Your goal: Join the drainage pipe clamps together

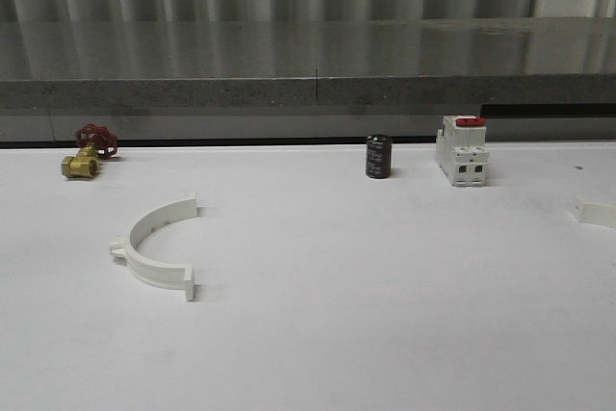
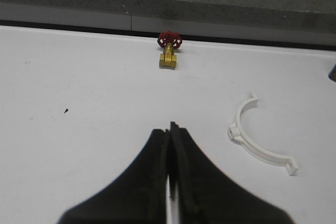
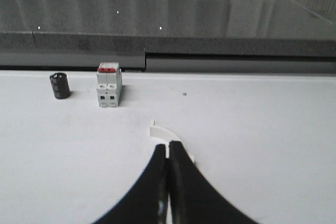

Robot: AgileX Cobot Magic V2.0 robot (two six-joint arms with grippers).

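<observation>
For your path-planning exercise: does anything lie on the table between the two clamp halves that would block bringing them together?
Nothing visible does. Bare table separates the left clamp half from the right clamp half; the capacitor and breaker stand farther back.

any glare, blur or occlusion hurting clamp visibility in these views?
Front view: soft, left clamp half low-contrast on the white table, other half cropped at the edge. Left wrist view: clamp sharp, faint shadow. Right wrist view: right gripper hides most of its clamp; glare specks on the ledge.

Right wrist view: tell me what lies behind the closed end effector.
Just past the right end effector lies a white clamp half on the table; the fingers cover most of it. Farther back stand a breaker and a black cylinder.
</observation>
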